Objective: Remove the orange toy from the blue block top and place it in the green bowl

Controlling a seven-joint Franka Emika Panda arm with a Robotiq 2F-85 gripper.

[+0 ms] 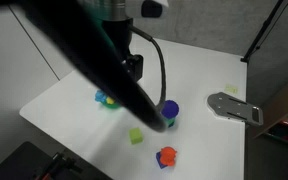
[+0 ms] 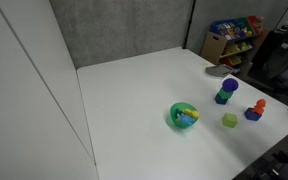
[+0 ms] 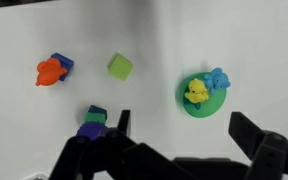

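the orange toy (image 3: 48,72) sits on top of the blue block (image 3: 63,62), at the far left of the wrist view. the gripper (image 3: 179,135) hangs above the white table (image 3: 154,35). its jaws are spread wide and nothing is between them. it is well apart from the toy.

the yellow-green cube (image 3: 120,67) lies between the toy and the green bowl (image 3: 198,109). the bowl is on the right and holds a yellow toy (image 3: 195,92) and a light blue toy (image 3: 218,78). the dark-blue knob (image 3: 92,122) is far below the fingers (image 3: 122,124).

in an exterior view a grey metal plate (image 1: 234,106), maybe a hinge, lies near the table's right edge. in an exterior view a shelf (image 2: 232,40) far off holds bright packets, and their writing is too blurry to read.
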